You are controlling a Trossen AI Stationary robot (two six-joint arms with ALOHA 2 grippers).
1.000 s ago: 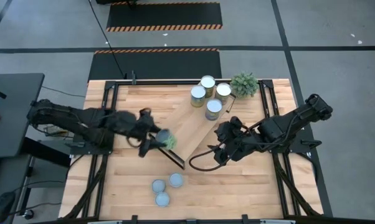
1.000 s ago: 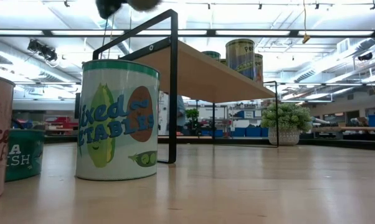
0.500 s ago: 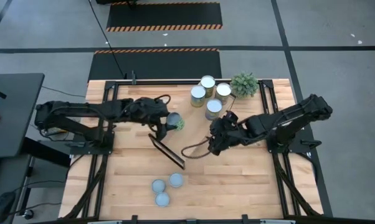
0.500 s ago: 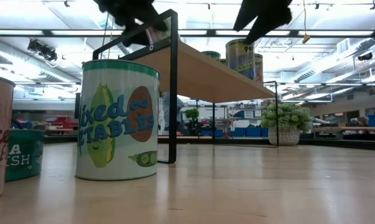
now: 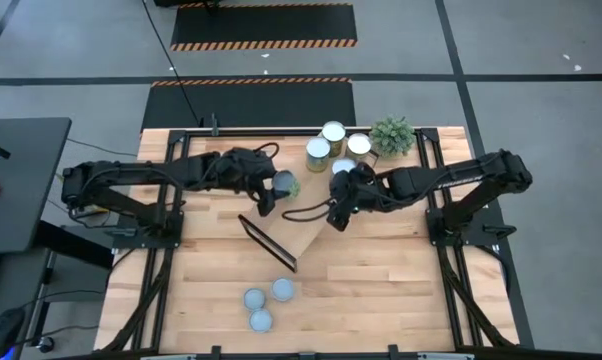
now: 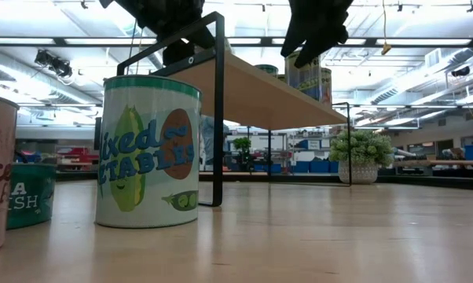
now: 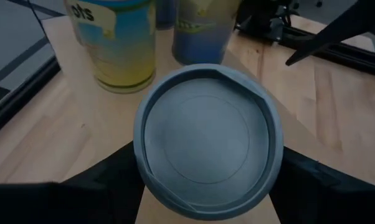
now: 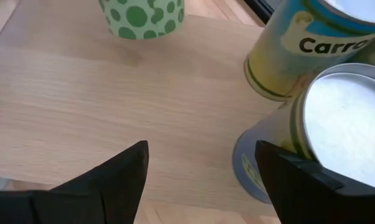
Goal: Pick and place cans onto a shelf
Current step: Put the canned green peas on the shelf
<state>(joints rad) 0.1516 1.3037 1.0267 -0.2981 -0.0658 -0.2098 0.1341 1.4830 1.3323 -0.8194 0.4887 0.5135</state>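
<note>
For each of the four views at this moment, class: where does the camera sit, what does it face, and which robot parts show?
High: overhead, straight down on the table, both arms.
Low: table height, facing the shelf; grippers enter from above.
Left wrist: left gripper holding a can.
Right wrist: right gripper open beside a white-topped can.
Shared: high and left wrist both show the held can.

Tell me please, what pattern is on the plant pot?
Whitish-grey with a bumpy texture, clearest on the plant pot in the low view.
</note>
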